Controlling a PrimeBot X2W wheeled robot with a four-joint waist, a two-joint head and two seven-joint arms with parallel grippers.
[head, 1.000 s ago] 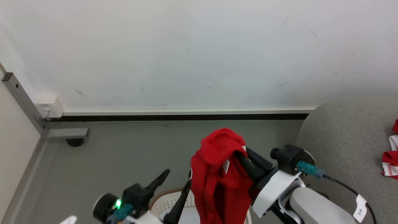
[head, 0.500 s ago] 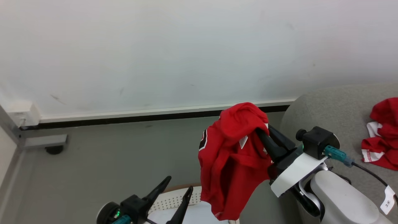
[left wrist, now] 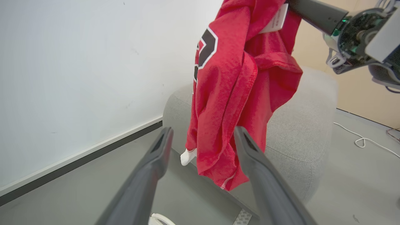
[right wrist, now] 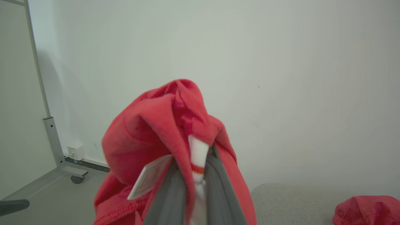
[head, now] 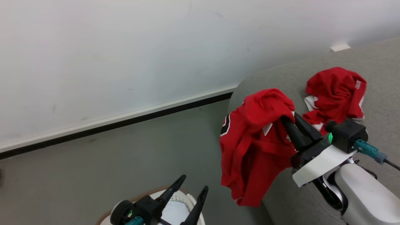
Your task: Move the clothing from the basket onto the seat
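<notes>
A plain white wall (head: 125, 47) runs behind everything, with a white skirting board (head: 125, 117) over a black strip at its foot and a smooth grey floor (head: 93, 168) below.

At the near left, the left gripper (head: 193, 184) has its two long dark fingers spread wide with nothing between them. It stands above the one cream-white perforated plastic basket (head: 181, 198), whose brown rim and pale liner just show.

To the right, one red jersey (head: 253, 147) hangs in the air in loose folds, bunched at the top. Its hem dangles over the floor just beside the rounded arm of the large grey fabric sofa (head: 381, 118). The jersey carries a black figure edged in white (left wrist: 206, 43), too broken by folds to read. It also has a small white sewn-in label (left wrist: 276, 18) whose print is too fine to make out.

The right gripper (right wrist: 197, 162) is clamped on the jersey's top, its fingers pinching a white ribbed trim with a red band.

Farther right, a second red garment (head: 334, 93) lies crumpled on the sofa. It shows white trim and a short line of white lettering (head: 357, 84), too small to read. That makes two red garments, one held and one on the seat.
</notes>
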